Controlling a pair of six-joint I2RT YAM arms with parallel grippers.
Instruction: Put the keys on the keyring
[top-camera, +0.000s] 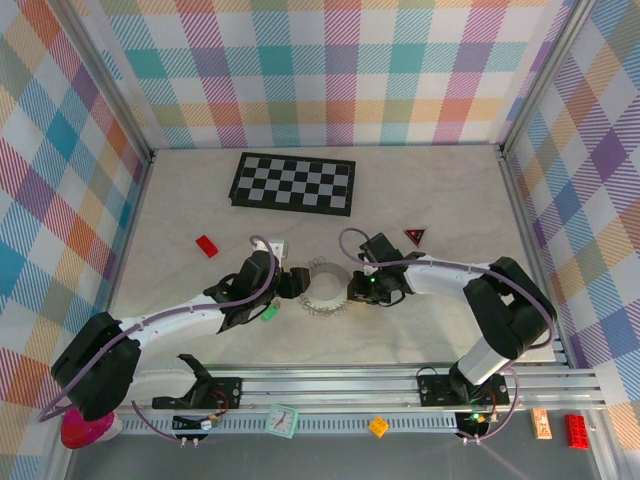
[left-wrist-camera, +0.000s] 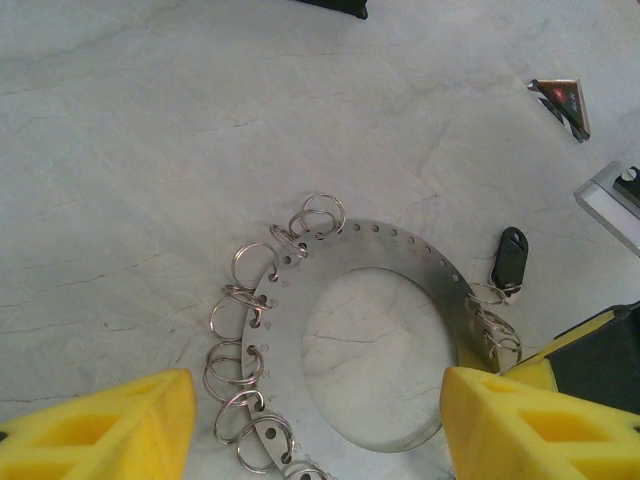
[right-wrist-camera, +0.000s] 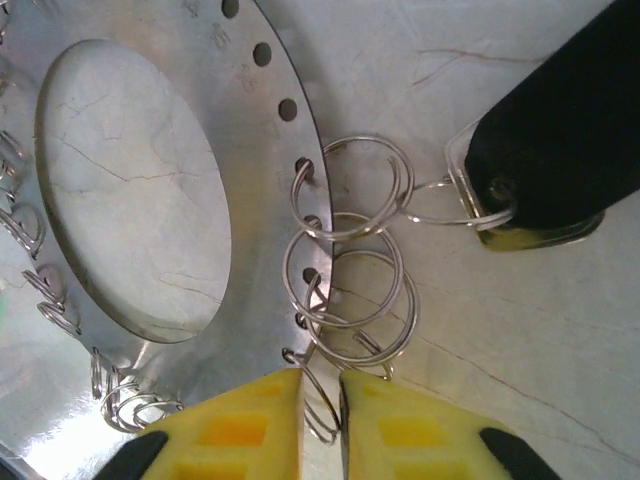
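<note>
**Desk:** While both arms meet over the table (top-camera: 440, 225), where does the keyring (top-camera: 322, 292) lie?

**Photographer:** Flat at mid-table, directly between them. The left gripper (left-wrist-camera: 318, 428) hangs over it with jaws wide, its pads straddling the ring and holding nothing.

**Desk:** And the right gripper (right-wrist-camera: 320, 412)?

**Photographer:** It faces the ring's right rim, pads only a slit apart. One wire loop (right-wrist-camera: 312, 385) of the fringe sits in that gap, straight ahead of the jaws. Whether it is pinched, I cannot tell. A black-headed piece (right-wrist-camera: 560, 140) hangs off a neighbouring loop on the same rim.

**Desk:** Where is the loose key?

**Photographer:** The green-headed key (top-camera: 268, 312) lies on the table near-left of the ring, just beside the left arm's wrist and well apart from the right jaws. The left arm is plainly nearer. Its long axis is too small to read.
</note>
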